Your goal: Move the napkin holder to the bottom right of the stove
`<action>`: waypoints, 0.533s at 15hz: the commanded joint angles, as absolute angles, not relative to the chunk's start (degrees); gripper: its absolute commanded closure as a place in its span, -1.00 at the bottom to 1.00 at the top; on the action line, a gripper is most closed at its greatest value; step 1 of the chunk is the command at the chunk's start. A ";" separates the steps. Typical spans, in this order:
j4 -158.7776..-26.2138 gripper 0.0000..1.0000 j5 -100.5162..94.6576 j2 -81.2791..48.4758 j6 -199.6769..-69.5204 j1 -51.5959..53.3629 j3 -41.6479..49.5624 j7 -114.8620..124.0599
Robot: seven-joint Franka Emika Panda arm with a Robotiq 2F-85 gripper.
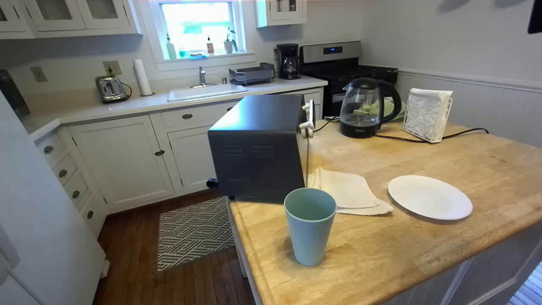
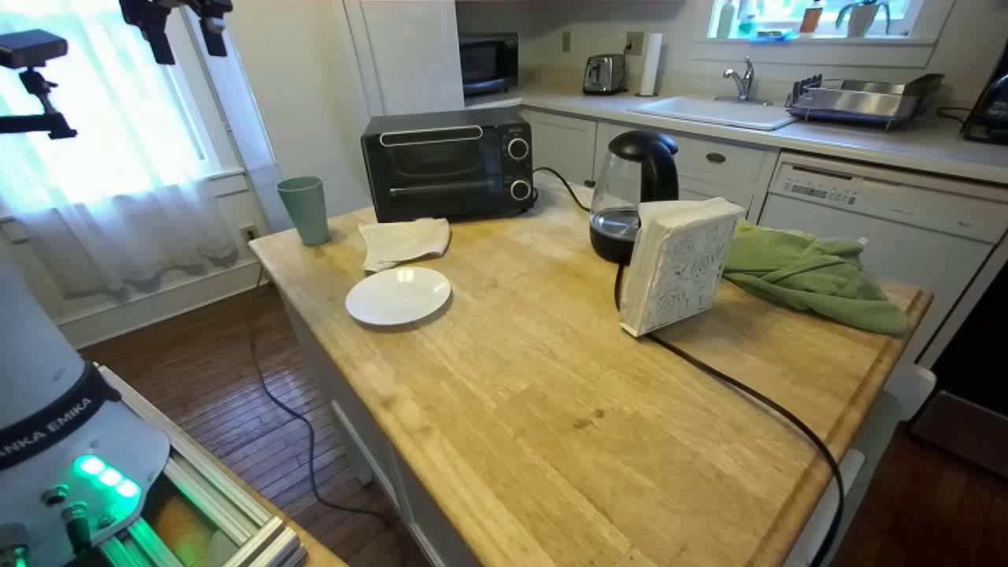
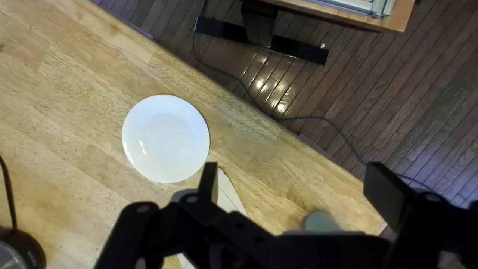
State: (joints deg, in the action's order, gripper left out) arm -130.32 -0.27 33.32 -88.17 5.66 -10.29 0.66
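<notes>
Across the lower right of the frame in an exterior view spreads the wooden table. Next in size is the stove, upper right in an exterior view, beyond the table, its silver-and-black control panel raised at the back. Pale and lit with green lights, the robot's base fills the lower left of an exterior view. On the table, upper centre in an exterior view, sits a black countertop oven, its door and knobs in sight. A glass kettle with black lid and handle stands at the upper right in an exterior view, near a bunched green cloth. Just beside both, the napkin holder, with its white stack, stands upright on the table, right of centre in both exterior views. Left of centre in the wrist view lies a round white plate, with a folded beige cloth just beside it. Near the beige cloth a blue-green cup stands upright, lower centre in an exterior view. Smallest, the fingers reach into the lower half of the wrist view, spread wide and holding nothing; in an exterior view they hang at the top left, well apart from the napkin holder.
</notes>
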 commanded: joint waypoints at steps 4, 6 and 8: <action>-130.16 -1.00 -0.62 33.15 -88.02 6.62 -9.58 1.09; -130.16 -1.00 -0.62 33.15 -88.02 6.62 -9.58 1.09; -130.59 -1.00 -0.04 32.53 -91.40 6.04 -9.33 2.41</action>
State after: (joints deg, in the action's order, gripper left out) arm -130.32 -0.27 33.32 -88.17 5.68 -10.28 0.66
